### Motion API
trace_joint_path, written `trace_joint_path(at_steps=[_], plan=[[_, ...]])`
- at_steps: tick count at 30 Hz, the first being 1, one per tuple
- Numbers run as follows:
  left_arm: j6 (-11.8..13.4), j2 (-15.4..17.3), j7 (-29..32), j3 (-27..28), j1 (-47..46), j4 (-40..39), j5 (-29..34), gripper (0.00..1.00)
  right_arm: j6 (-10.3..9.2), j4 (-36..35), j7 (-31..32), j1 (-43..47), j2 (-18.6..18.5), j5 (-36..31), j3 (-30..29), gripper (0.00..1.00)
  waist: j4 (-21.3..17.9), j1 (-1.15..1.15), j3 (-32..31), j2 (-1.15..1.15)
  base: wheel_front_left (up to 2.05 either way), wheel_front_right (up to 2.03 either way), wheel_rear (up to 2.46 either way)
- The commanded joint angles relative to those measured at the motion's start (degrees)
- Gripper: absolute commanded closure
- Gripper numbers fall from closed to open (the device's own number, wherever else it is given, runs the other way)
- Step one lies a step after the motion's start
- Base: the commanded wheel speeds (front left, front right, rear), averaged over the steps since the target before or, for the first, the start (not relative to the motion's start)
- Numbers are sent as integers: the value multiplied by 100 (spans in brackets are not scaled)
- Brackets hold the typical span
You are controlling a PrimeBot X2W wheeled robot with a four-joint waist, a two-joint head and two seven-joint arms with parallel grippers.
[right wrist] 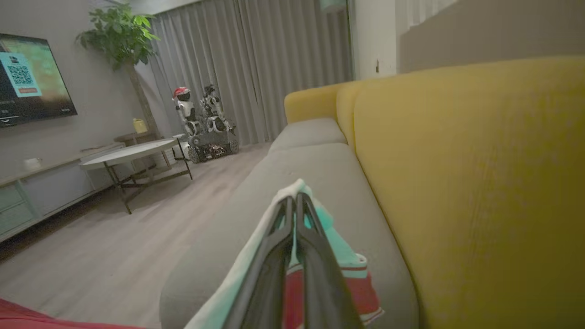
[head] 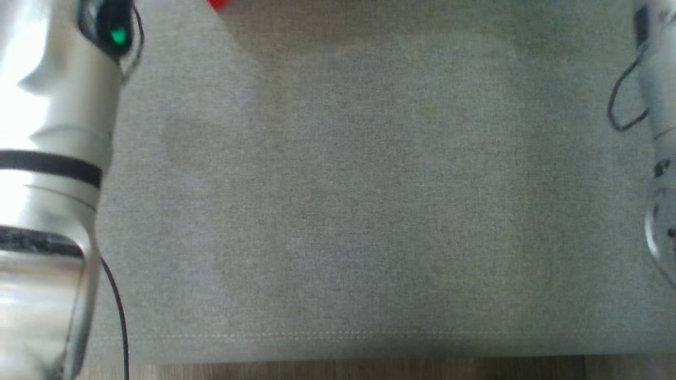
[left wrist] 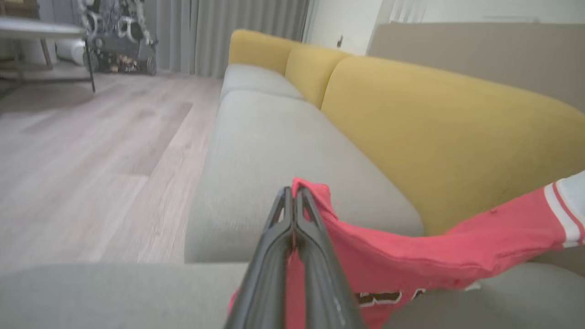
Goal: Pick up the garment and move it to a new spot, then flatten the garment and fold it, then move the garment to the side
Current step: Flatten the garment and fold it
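Note:
The garment (left wrist: 411, 246) is a red jersey with white-striped trim and dark lettering. In the left wrist view it hangs stretched above the grey sofa seat (left wrist: 274, 146), and my left gripper (left wrist: 293, 192) is shut on a red edge of it. In the right wrist view my right gripper (right wrist: 295, 198) is shut on a pale trimmed edge of the garment (right wrist: 361, 292), with red cloth hanging below the fingers. In the head view a small red corner of the garment (head: 219, 4) peeks in at the top edge, between my left forearm (head: 47, 158) and right forearm (head: 660, 105).
Yellow back cushions (right wrist: 480, 183) run along the sofa. The seat's front seam (head: 338, 333) borders the wood floor (left wrist: 91, 160). Across the room stand a round table (right wrist: 132, 153), another robot (right wrist: 205, 123), a plant (right wrist: 119, 36) and a wall screen (right wrist: 27, 77).

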Motion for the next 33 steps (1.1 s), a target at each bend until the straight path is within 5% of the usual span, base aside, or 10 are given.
trace_joint_path(at_steps=[1,12,19,27,33], plan=[[-29,189,-27,114,-41,40,-91,100,-5,15,-74,-13,167,74,11,100,-40,-1,62,0,0,0,0],[-35,167,-28,-261,576,271,-677,100,-5,861,-378,710,159,385,88,100,18,-1,44,0,0,0,0],[-36,150,-28,-31,2243,-694,-712,100,-5,292,-689,2671,-16,998,131,100,226,-1,-557,0,0,0,0],[-11,197,-28,513,4301,-2166,-311,100,-5,-1773,-685,5532,-97,1283,-146,100,295,-1,-1222,0,0,0,0],[281,344,-4,551,5593,-3245,-6,100,-5,-4770,729,7997,221,827,-934,100,263,-1,-1631,0,0,0,0]])
